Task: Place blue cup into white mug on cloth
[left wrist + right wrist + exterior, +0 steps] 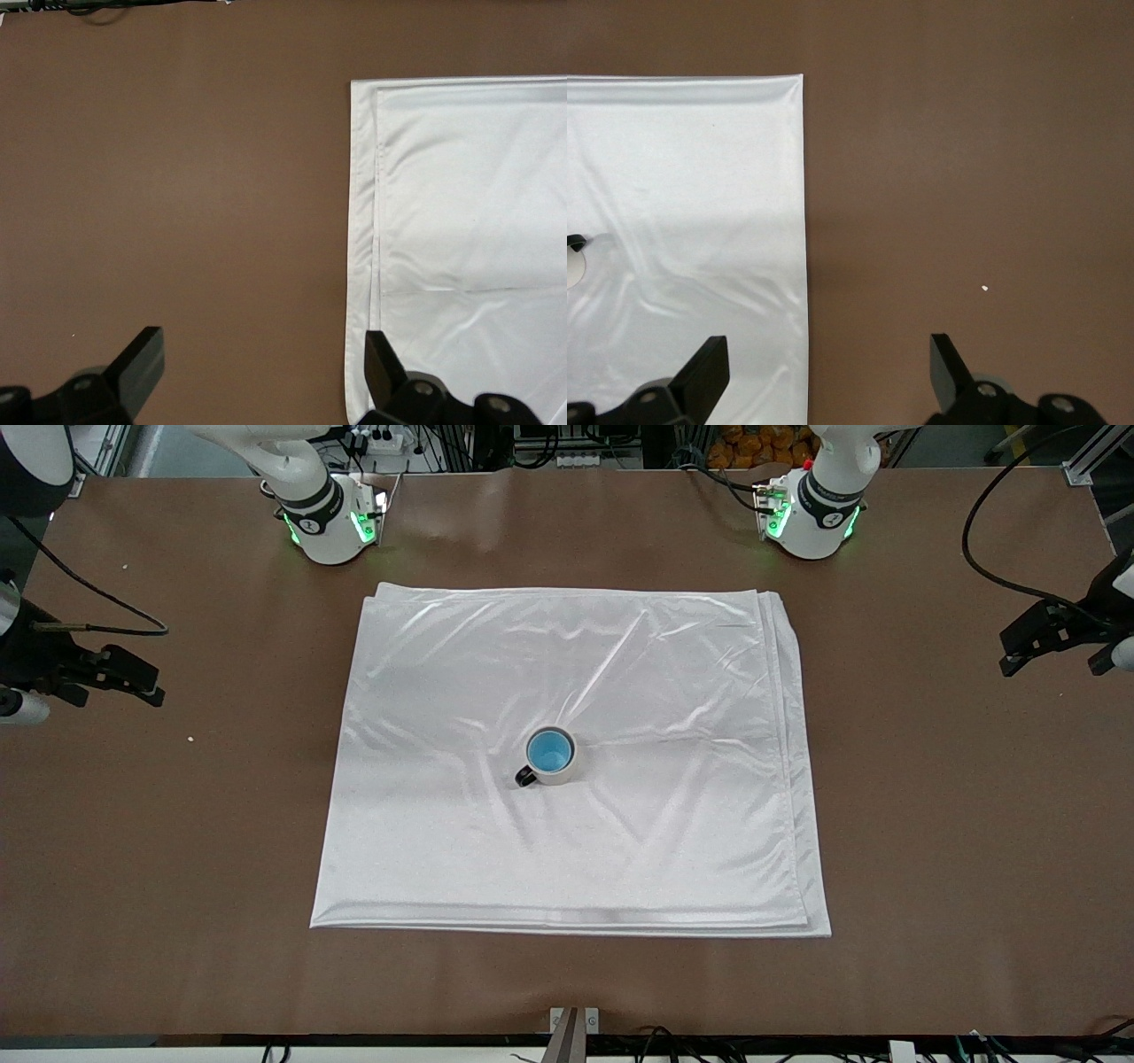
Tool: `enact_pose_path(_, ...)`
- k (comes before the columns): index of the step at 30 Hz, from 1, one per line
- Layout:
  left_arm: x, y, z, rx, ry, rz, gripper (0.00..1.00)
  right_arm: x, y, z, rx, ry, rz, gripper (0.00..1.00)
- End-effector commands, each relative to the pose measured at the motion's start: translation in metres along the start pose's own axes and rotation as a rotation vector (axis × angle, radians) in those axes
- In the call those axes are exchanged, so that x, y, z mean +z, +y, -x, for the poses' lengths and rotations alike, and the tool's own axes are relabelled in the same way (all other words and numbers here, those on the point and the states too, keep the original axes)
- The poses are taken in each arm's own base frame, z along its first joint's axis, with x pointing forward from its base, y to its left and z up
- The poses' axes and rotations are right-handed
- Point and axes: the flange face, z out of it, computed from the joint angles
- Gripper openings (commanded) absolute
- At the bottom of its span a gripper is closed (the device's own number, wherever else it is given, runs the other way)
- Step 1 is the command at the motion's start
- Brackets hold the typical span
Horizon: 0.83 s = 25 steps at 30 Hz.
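The blue cup (549, 750) sits upright inside the white mug (564, 771), whose dark handle points toward the front camera and the right arm's end. The mug stands near the middle of the white cloth (576, 655). A sliver of the mug (572, 266) shows at the edge of the right wrist view, on the cloth (682, 177). My left gripper (1019, 646) (261, 341) is open and empty, over bare table beside the cloth's layered edge (443, 177). My right gripper (142, 677) (828, 345) is open and empty, over the cloth's edge at the right arm's end.
The brown table (930, 824) surrounds the cloth on all sides. A small white crumb (190, 738) lies on the table toward the right arm's end and shows in the right wrist view (984, 288). Cables run along the table's edges.
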Motion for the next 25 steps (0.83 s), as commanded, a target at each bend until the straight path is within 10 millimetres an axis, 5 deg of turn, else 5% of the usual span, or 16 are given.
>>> enact_pose_path(1,-0.0038,-0.0001,-0.001,0.017,-0.012,0.012,1.0,-0.0011,-0.0014,0.0028,-0.008,0.007,-0.014,1.0)
enact_pose_path(25,0.0025,-0.0016,0.0018,0.007,-0.055,0.041,1.0,-0.0003,-0.0006,0.0023,-0.008,0.007,-0.014,1.0)
